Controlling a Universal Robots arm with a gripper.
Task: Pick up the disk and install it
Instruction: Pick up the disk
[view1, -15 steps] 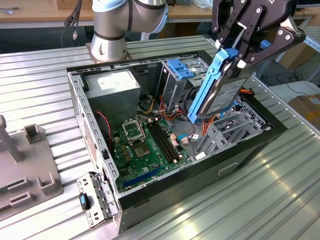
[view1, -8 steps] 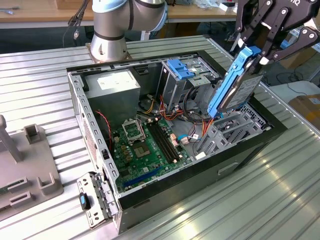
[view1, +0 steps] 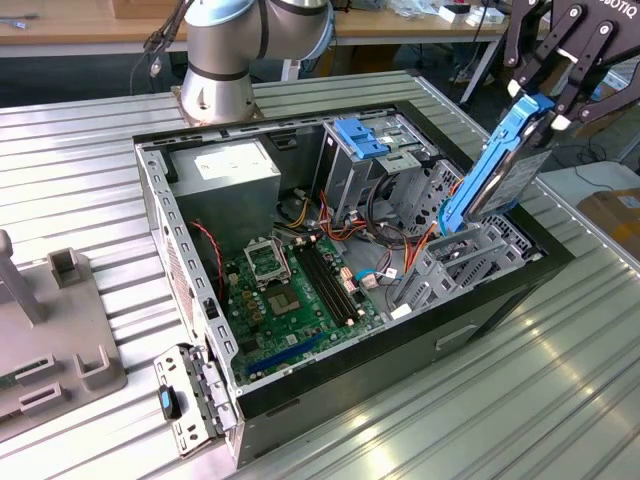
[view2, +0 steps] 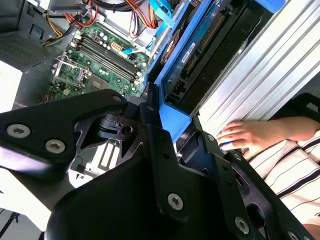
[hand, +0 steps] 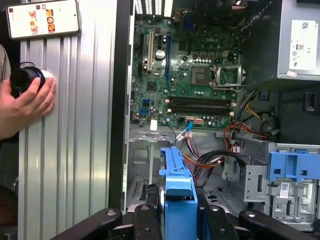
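Now clamped in the hand, the disk hangs tilted over the open case.

In the exterior view the top edge cuts off the upper body of the gripper, and we cannot tell whether the disk touches the bay below. In the first wrist view we see the disk edge-on, its faces hidden. A hand, cut at the edge, half covers a dark round thing we cannot identify.
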